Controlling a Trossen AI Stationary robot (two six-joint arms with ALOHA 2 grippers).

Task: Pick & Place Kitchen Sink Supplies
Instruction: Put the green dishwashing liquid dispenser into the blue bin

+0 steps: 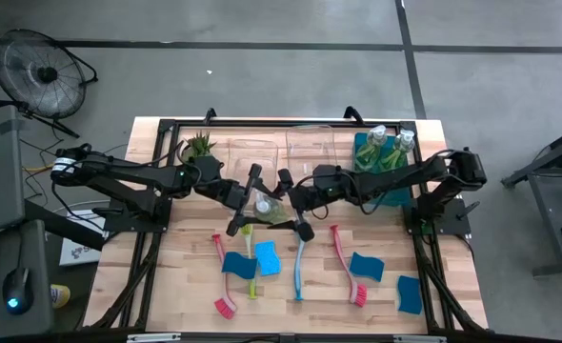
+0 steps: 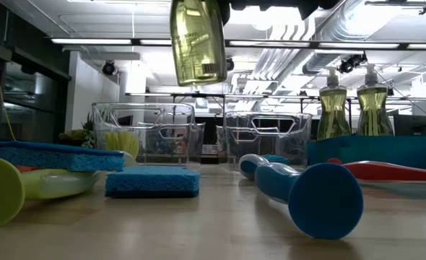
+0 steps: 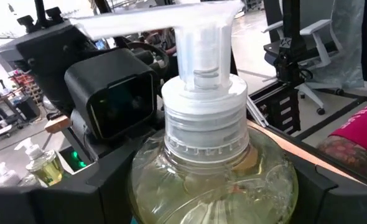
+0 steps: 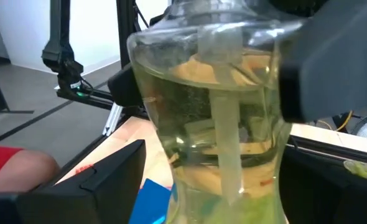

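- The soap bottle [image 1: 265, 206] hangs in the air above the table [image 1: 386, 310] centre, between the two arms.
- The left gripper [image 1: 250, 202] pinches its fingers on the bottle near the pump; the right gripper [image 1: 283, 202] pinches the bottle body from the other side.
- Under it lie a yellow-green brush [image 1: 249, 255], a blue sponge [image 1: 267, 257] and a teal brush [image 1: 301, 270].
- Behind stand two clear bins [image 1: 254, 151], empty, and a teal bin [image 1: 362, 157] with two more soap bottles [image 1: 376, 143].
- Red brushes [image 1: 348, 267] and further sponges [image 1: 366, 267] lie near the front edge.
- A small potted plant [image 1: 200, 145] stands beside the bins.
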